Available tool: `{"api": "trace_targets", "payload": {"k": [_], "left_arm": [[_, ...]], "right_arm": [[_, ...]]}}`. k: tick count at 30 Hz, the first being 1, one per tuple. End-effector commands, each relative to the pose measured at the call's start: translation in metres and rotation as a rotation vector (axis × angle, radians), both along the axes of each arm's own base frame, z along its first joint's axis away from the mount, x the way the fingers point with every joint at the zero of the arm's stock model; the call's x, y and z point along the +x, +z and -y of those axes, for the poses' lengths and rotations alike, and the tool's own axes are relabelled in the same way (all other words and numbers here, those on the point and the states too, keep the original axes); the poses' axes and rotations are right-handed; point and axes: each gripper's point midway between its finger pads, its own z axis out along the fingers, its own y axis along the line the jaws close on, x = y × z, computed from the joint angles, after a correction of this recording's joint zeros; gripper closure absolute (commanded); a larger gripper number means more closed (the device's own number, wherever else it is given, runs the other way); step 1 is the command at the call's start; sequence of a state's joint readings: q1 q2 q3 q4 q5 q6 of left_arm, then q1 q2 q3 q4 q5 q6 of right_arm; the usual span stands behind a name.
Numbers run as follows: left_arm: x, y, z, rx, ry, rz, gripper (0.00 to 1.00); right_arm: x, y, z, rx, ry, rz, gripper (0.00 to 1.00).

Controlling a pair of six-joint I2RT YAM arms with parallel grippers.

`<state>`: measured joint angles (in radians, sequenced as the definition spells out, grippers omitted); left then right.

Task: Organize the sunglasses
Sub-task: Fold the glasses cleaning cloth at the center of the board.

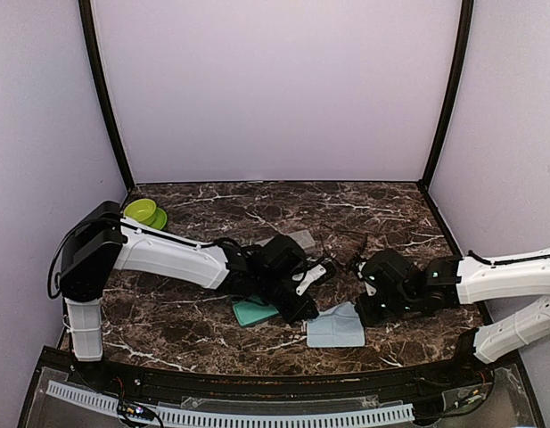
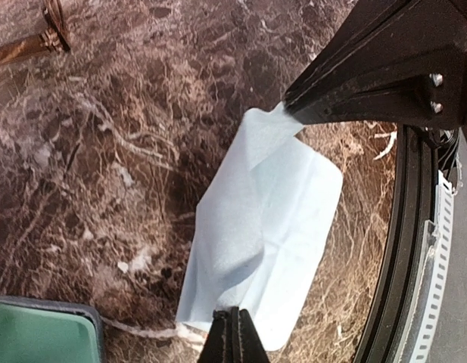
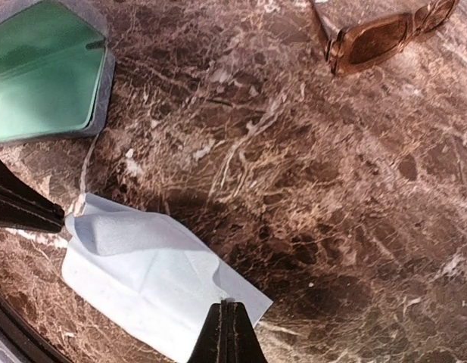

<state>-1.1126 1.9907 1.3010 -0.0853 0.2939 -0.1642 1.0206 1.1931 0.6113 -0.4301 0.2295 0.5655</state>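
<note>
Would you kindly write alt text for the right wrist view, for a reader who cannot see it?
A light blue square cloth lies on the brown marble table, pinched at its near edge by the shut right tool and at a corner by the left tool. An open green-lined case sits upper left; brown-framed sunglasses upper right.

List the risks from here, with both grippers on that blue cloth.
1. The left gripper and right gripper are both shut on opposite ends of the light blue cloth; uneven pulling might slip one edge free.
2. The open green-lined case lies near the cloth; the left gripper could nudge it.
3. The brown sunglasses lie nearby; a wide swing may knock them.
</note>
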Motion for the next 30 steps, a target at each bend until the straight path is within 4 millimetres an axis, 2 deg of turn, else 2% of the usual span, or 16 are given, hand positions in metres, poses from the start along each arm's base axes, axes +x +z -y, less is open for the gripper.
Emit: {"api": "trace_targets", "payload": {"k": [1, 5, 16, 24, 30], "left_arm": [[-0.009, -0.003, -0.011, 0.023, -0.012, -0.035, 1.0], [-0.013, -0.005, -0.012, 0.034, -0.017, -0.039, 1.0], [-0.027, 0.0, -0.008, 0.042, -0.054, -0.046, 1.0], [-0.034, 0.002, -0.008, 0.051, -0.063, -0.052, 1.0], [-0.039, 0.0, -0.008, 0.056, -0.064, -0.06, 1.0]], "right_arm": [[-0.01, -0.008, -0.001, 0.034, -0.01, -0.067, 1.0], [-0.014, -0.014, 0.001, 0.032, -0.028, -0.096, 1.0], [-0.023, -0.016, 0.003, 0.032, -0.023, -0.127, 1.0], [-0.028, -0.009, 0.004, 0.053, -0.011, -0.129, 1.0], [-0.037, -0.016, 0.006, 0.05, -0.003, -0.153, 1.0]]}}
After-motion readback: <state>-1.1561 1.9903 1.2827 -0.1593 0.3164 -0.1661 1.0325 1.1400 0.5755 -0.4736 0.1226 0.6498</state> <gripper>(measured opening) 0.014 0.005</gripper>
